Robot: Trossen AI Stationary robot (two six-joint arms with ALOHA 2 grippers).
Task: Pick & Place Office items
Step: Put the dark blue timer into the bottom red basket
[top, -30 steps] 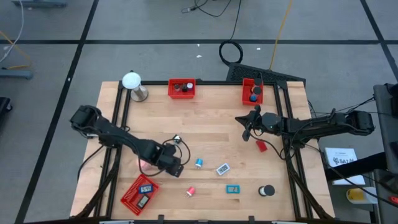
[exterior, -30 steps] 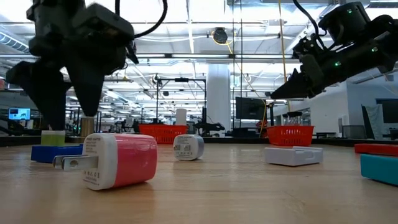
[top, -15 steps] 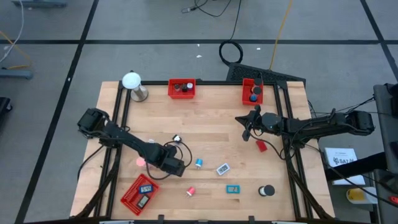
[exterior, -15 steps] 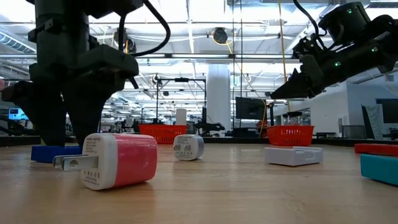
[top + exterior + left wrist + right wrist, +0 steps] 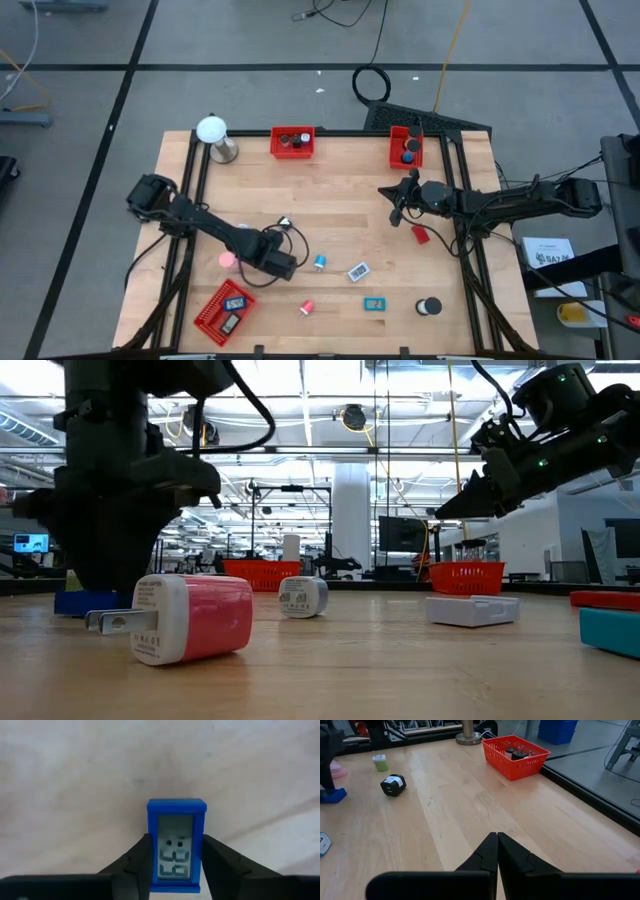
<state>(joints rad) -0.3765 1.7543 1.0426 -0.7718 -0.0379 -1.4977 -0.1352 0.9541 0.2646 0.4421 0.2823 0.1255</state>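
Left gripper (image 5: 175,865) is grasping the small rigid blue plastic digital clock (image 5: 175,845) by its long sides; probably light, slippery

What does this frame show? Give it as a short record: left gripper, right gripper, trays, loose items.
left gripper: down at the table, fingers on either side of a blue clock
right gripper: shut, empty, above the table near its right edge
trays: three red ones, back middle, back right, front left
loose items: pink charger, black cube, green piece, among others
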